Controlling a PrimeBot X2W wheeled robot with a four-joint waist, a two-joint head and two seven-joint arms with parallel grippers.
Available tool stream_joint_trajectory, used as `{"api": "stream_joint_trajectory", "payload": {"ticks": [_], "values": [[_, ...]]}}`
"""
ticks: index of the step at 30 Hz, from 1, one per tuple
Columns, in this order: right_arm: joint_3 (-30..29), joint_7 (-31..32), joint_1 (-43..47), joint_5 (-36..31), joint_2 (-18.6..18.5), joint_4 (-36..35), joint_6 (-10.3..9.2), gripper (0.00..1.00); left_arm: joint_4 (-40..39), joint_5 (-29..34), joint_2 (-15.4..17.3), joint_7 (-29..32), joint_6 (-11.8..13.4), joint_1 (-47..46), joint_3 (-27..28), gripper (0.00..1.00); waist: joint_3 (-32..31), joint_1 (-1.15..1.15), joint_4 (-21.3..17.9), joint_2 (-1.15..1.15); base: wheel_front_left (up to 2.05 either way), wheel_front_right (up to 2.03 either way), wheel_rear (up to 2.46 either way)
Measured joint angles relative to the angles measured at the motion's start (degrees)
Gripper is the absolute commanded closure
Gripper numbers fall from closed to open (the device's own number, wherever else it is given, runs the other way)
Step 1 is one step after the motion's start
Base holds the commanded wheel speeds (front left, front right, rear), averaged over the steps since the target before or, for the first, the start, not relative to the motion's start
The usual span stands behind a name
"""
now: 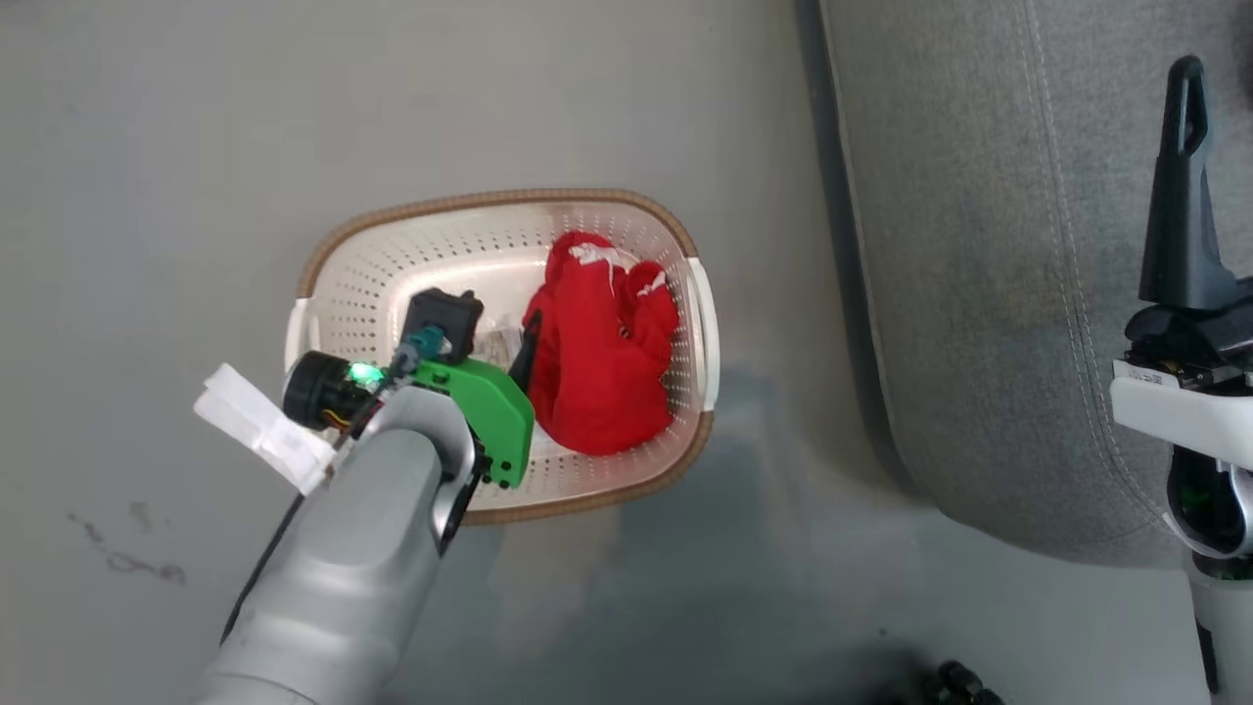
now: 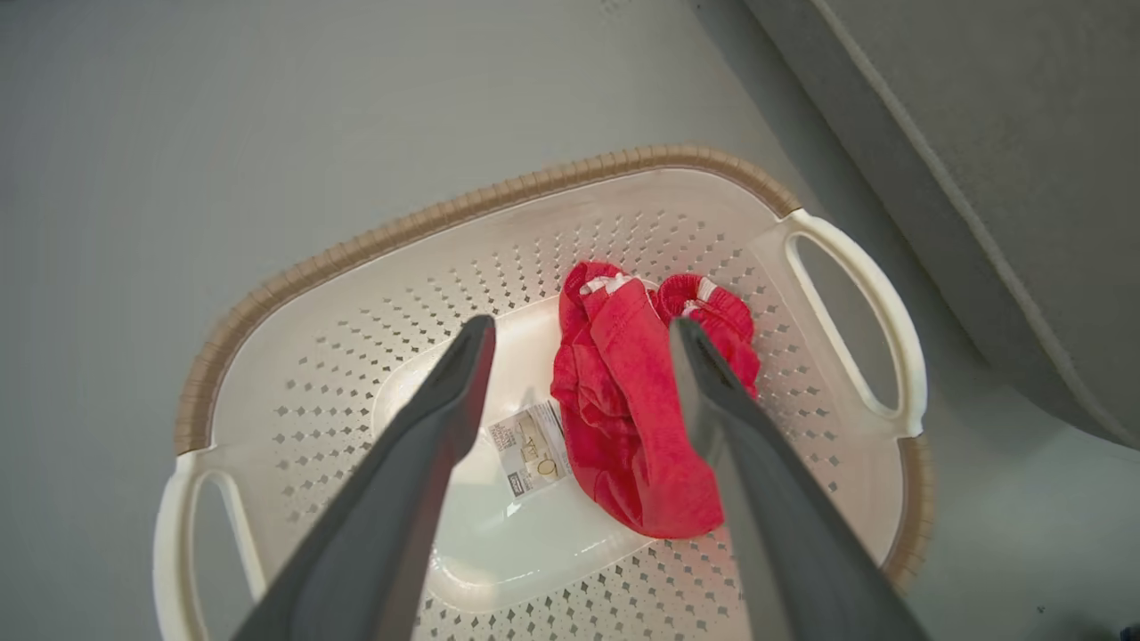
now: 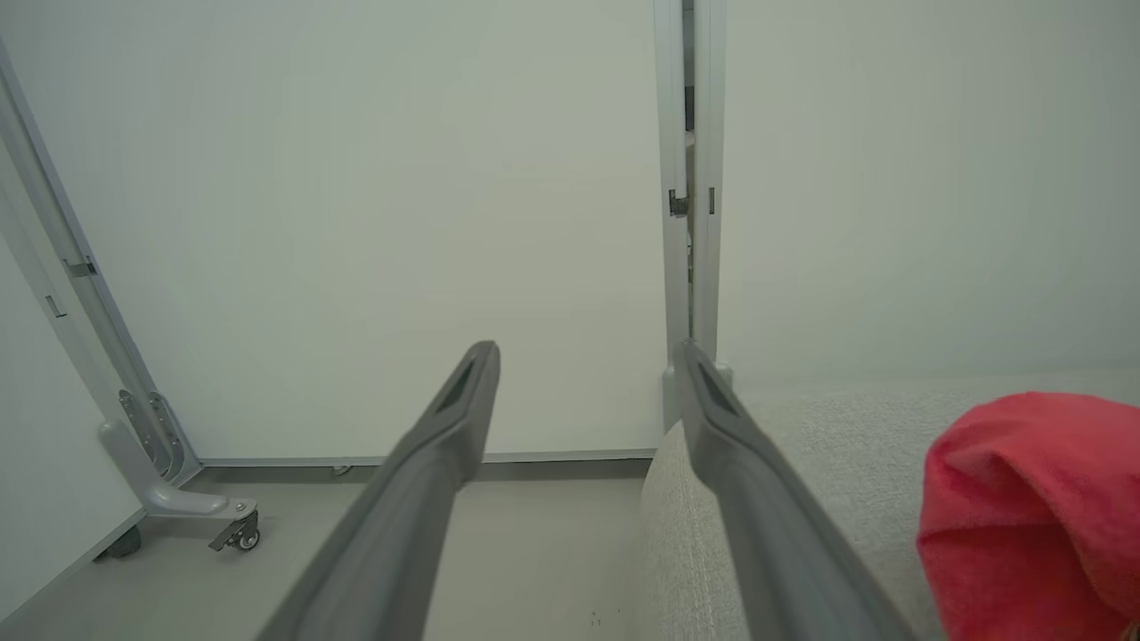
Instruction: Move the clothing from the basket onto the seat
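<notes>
Pale forearm (image 1: 343, 568) fills the near left of the head view, carrying the left end effector (image 2: 581, 325) down over the basket (image 1: 489, 201). Its jaws stand wide apart and hold nothing. In the left wrist view the two dark fingers (image 2: 427, 445) frame the red garment (image 2: 623, 401), which lies bunched on the basket floor, toward the right side and the white handle (image 2: 877, 303) nearest the seat (image 1: 1028, 294). A paper label (image 2: 530, 454) lies flat just left of the bunch. The basket stands on the floor (image 1: 147, 196), just left of the seat.

The right end effector (image 3: 588, 349) is also spread wide and empty, out at the right by the seat. Its wrist view shows a second red garment (image 3: 1033, 507) resting on the grey cushion, so I judge the job about half done, with this pick as the step in hand.

To do it well, the descent should go straight down so the fingers straddle the thick middle fold, not a loose edge or the striped trim. The left finger should land clear of the label, and both tips should stop short of the smooth floor, where they could jam. Soft cloth will sag once gripped, so the lift ought to clear the brown rim fully before any travel rightward, or the basket may be dragged along.
</notes>
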Motion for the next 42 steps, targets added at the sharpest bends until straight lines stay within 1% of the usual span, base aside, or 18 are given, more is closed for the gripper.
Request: {"api": "stream_joint_trajectory", "payload": {"ticks": [3, 5, 7, 10, 12, 14, 15, 19, 21, 24, 29, 31, 38, 42], "values": [[1.14, 0.00, -1.60, 0.03, 1.44, -0.86, 0.00, 0.00, 3.07, -5.25, 0.05, 2.54, -0.89, -2.76, 0.64, 0.00, 3.55, 0.00, -1.76, 0.00, 0.00, 0.00, 0.00], [1.55, 0.00, -2.37, 0.07, 2.48, -0.96, 0.00, 0.00, 5.41, -6.82, 0.01, 4.22, -1.08, -4.56, 0.49, 0.00, 5.51, 0.00, -3.17, 0.00, 0.00, 0.00, 0.00], [1.99, 0.00, -3.00, 0.07, 3.20, -0.82, 0.00, 0.00, 7.93, -7.11, 0.01, 4.98, -0.90, -6.72, 0.18, 0.00, 7.39, 0.00, -5.04, 0.00, 0.00, 0.00, 0.00], [2.86, 0.00, -3.51, -0.07, 4.35, -0.46, 0.00, 0.00, 11.17, -7.73, -0.03, 5.35, 0.04, -9.40, 0.33, 0.00, 9.77, 0.00, -7.70, 0.00, 0.00, 0.00, 0.00], [3.86, 0.00, -4.11, -1.16, 4.44, -0.59, 0.00, 0.00, 13.33, -7.80, -0.02, 5.76, 0.27, -10.06, 0.26, 0.00, 11.11, 0.00, -9.49, 0.00, 0.00, 0.00, 0.00], [5.22, 0.00, -4.27, -1.40, 5.76, -0.71, 0.00, 0.00, 15.13, -7.99, 0.14, 6.39, 0.46, -10.67, 0.44, 0.00, 12.51, 0.00, -11.39, 0.00, 0.00, 0.00, 0.00], [5.75, 0.00, -4.31, -1.56, 6.20, -0.75, 0.00, 0.00, 15.62, -8.02, 0.32, 6.51, 0.78, -11.01, 0.41, 0.00, 13.03, 0.00, -12.14, 0.00, 0.00, 0.00, 0.00], [8.28, 0.00, -5.19, -2.44, 7.66, -1.21, 0.00, 0.00, 17.42, -8.11, 2.18, 8.54, 4.54, -11.94, 0.81, 0.00, 15.29, 0.00, -15.55, 0.00, 0.00, 0.00, 0.00], [9.16, 0.01, -5.19, -2.44, 8.34, -1.19, 0.00, 0.00, 17.81, -10.10, 2.54, 10.10, 5.33, -11.94, 2.30, 0.00, 16.33, 0.00, -17.13, 0.00, 0.00, 0.00, 0.00], [9.72, 0.00, -5.11, -2.42, 8.90, -1.18, 0.00, 0.00, 18.01, -10.27, 2.55, 11.83, 5.60, -12.00, 2.12, 0.00, 17.63, 0.00, -18.99, 0.00, 0.00, 0.00, 0.00], [10.13, 0.00, -4.53, -2.38, 9.45, -1.32, 0.00, 0.00, 18.34, -10.18, 3.25, 14.39, 5.91, -13.41, 1.57, 0.00, 19.64, 0.00, -20.74, 0.00, 0.00, 0.00, 0.00], [10.09, 0.00, -3.89, -2.35, 9.65, -1.40, 0.00, 0.00, 18.45, -9.98, 3.31, 15.77, 6.42, -13.90, 0.93, 0.00, 20.33, 0.00, -21.19, 0.00, 0.00, 0.00, 0.00], [10.11, 0.00, -2.53, -2.33, 9.94, -2.37, 0.00, 0.00, 18.67, -7.82, 3.91, 19.34, 8.03, -15.03, -1.44, 0.00, 21.72, 0.00, -21.87, 0.00, 0.00, 0.00, 0.00], [9.95, 0.00, -2.10, -2.33, 10.06, -2.88, 0.00, 0.00, 18.71, -7.75, 4.15, 19.78, 8.81, -15.47, -1.80, 0.00, 22.07, 0.00, -22.02, 0.00, 0.00, 0.00, 0.00]]}}
